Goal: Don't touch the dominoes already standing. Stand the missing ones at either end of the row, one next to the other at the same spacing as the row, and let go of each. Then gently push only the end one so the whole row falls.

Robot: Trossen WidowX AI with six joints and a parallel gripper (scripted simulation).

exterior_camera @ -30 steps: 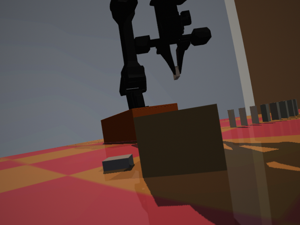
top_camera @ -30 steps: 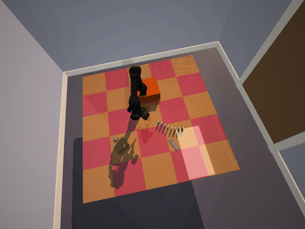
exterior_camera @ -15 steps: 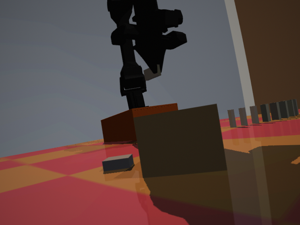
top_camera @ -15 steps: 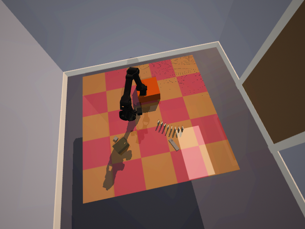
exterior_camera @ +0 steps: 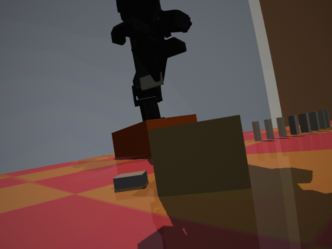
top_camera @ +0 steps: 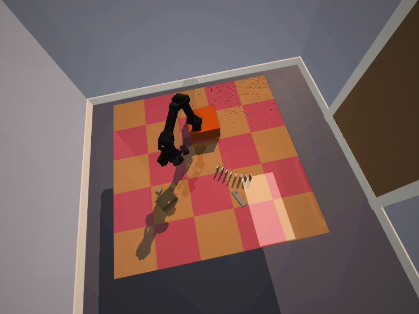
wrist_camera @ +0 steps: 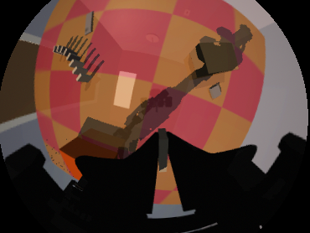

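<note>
An orange block [top_camera: 206,116] [exterior_camera: 128,142] [wrist_camera: 90,147] and olive box [top_camera: 166,199] [exterior_camera: 199,158] [wrist_camera: 221,58] stand apart on a checkered floor [top_camera: 175,245] [exterior_camera: 40,227] [wrist_camera: 142,25]

So eight slim grey rectangular dominoes [top_camera: 235,175] [exterior_camera: 280,126] [wrist_camera: 75,66] stood upright in a curved row – and one matching grey domino [exterior_camera: 150,81] [wrist_camera: 162,148] hung in midair, pinched tight.

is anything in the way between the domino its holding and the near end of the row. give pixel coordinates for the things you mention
Nothing visible stands between the held domino [exterior_camera: 150,82] [wrist_camera: 162,151] and the near end of the row [top_camera: 231,173] [exterior_camera: 280,127] [wrist_camera: 72,64]. The olive box [top_camera: 166,198] [exterior_camera: 198,158] [wrist_camera: 222,59] looks off to the side of that path.
</note>
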